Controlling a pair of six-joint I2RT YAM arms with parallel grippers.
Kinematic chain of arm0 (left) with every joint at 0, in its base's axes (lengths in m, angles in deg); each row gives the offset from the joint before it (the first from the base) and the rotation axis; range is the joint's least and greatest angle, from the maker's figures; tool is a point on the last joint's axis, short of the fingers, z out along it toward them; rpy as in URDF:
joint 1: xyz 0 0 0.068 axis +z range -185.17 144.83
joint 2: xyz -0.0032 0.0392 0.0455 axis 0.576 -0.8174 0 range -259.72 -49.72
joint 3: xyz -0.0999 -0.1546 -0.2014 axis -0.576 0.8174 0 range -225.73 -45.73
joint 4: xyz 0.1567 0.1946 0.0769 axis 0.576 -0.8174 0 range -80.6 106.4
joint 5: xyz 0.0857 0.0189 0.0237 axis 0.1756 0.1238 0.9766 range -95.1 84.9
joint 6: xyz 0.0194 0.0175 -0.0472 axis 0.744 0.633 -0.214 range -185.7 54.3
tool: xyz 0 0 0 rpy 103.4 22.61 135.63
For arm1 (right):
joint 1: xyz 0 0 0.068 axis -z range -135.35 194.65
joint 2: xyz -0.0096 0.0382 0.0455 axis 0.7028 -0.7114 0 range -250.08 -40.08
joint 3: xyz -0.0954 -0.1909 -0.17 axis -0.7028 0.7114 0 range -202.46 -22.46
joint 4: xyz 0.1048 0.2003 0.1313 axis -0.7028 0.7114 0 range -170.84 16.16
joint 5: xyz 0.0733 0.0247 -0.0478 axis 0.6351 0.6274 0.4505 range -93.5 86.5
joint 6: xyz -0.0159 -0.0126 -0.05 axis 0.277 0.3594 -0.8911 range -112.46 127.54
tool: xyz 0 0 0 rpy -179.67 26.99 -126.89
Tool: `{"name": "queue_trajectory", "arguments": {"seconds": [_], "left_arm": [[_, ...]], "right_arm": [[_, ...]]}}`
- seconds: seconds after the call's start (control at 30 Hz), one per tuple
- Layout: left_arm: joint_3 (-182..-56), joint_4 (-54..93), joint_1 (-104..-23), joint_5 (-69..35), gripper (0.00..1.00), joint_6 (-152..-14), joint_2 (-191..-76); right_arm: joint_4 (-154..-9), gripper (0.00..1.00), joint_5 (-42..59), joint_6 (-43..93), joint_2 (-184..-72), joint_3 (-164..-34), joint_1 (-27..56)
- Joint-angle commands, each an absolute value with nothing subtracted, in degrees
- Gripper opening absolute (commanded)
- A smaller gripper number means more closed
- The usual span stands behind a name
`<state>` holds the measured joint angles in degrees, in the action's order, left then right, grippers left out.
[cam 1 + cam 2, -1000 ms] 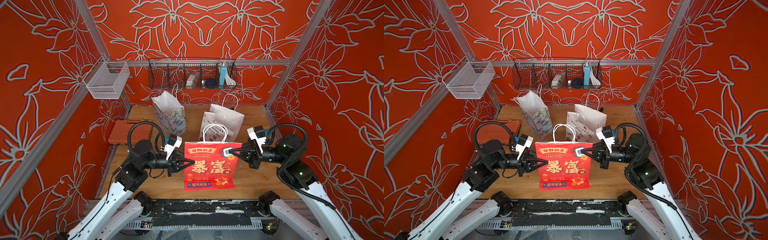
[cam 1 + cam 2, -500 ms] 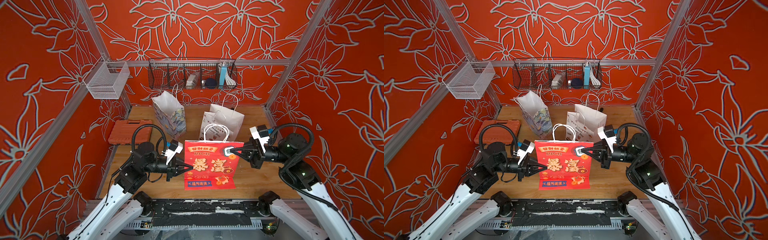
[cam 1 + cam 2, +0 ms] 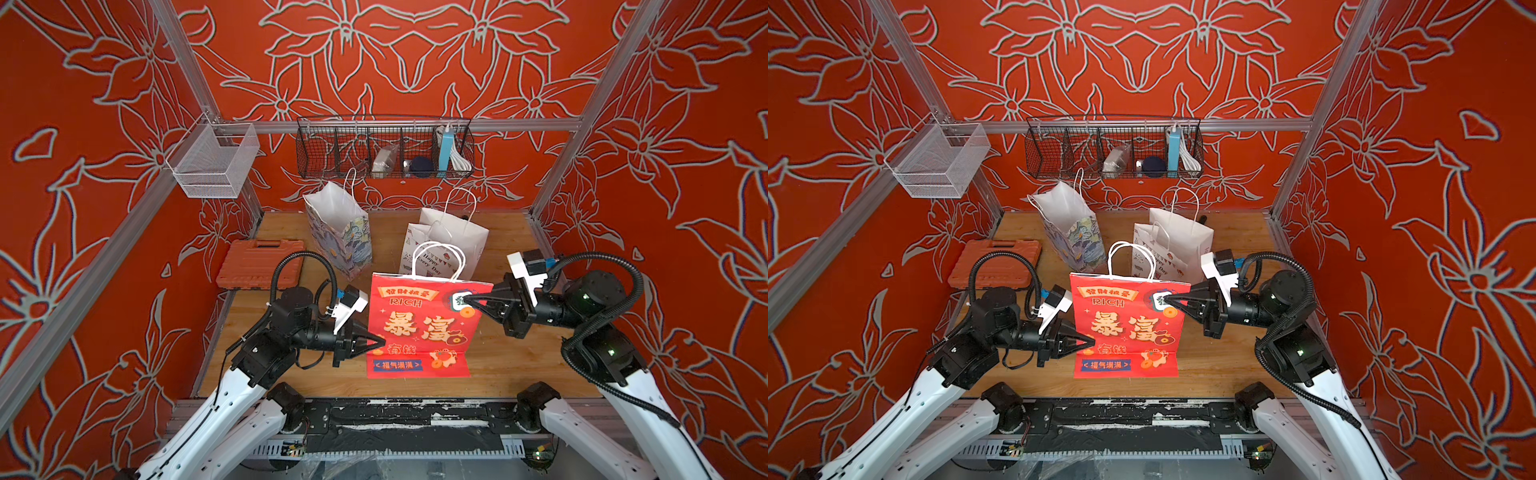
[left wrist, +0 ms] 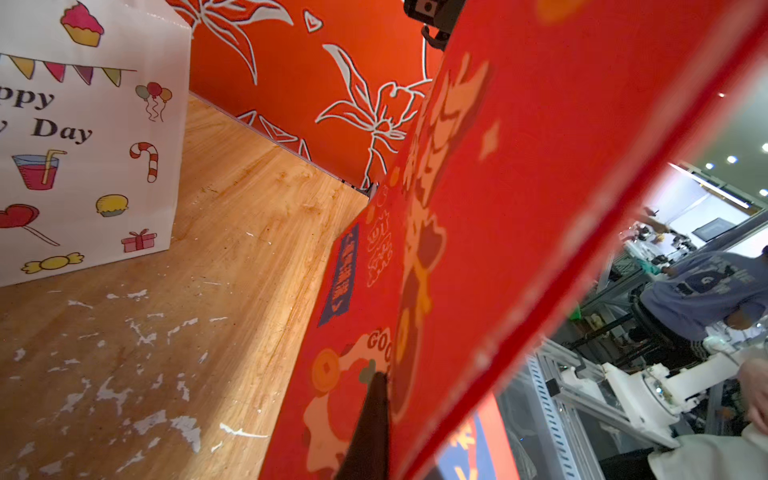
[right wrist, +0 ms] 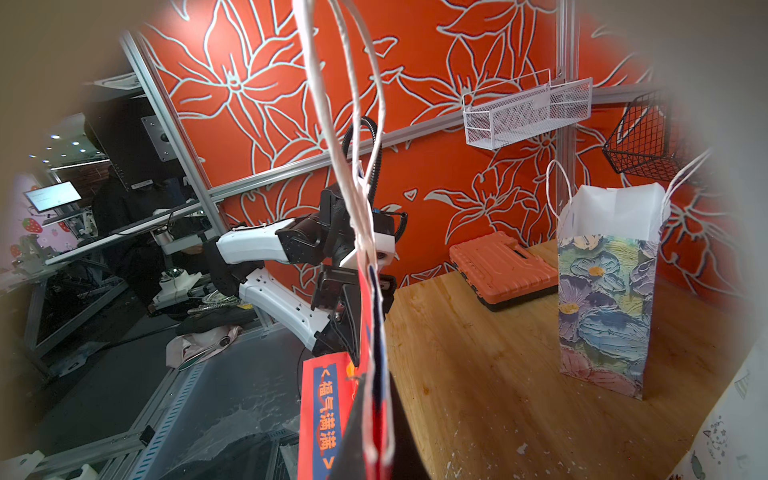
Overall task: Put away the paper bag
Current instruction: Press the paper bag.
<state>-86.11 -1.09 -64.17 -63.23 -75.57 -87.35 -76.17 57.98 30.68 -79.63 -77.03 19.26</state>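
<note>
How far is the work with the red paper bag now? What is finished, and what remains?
Done: the red paper bag looks pressed flat. In hand: the right gripper pinches a top corner and the left gripper pinches the opposite side edge lower down, holding the bag upright. Left: it is not yet put away anywhere.

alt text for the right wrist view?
Flattened red paper bag, edge-on at centre, white handles rising; the left gripper is shut on its far edge. Beyond, a floral bag stands on the wooden table near an orange tool case.
</note>
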Motion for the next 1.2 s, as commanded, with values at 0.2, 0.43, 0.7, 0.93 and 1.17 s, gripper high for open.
{"name": "queue_trajectory", "arguments": {"seconds": [0.2, 0.43, 0.7, 0.93, 1.17], "left_arm": [[-86.08, 4.74, -64.44, -63.51, 0.64, -78.28, -86.57], [-89.59, 15.01, -64.44, -60.93, 0.52, -84.01, -91.02], [-92.92, 11.47, -64.44, -58.43, 0.00, -81.79, -93.64], [-94.39, 9.29, -64.44, -39.50, 0.00, -88.25, -89.12], [-97.46, 9.23, -64.44, -34.87, 0.00, -96.47, -87.15]], "right_arm": [[-77.97, 0.00, 58.03, 31.85, -80.24, -78.32, 19.25], [-77.16, 0.00, 59.98, 31.45, -81.13, -76.05, 19.25], [-68.39, 0.25, 56.11, 23.51, -78.88, -77.37, 19.21], [-39.46, 0.77, 43.69, -0.82, -71.12, -83.21, 19.25], [-29.77, 0.86, 40.85, -7.98, -65.21, -76.20, 19.28]]}}
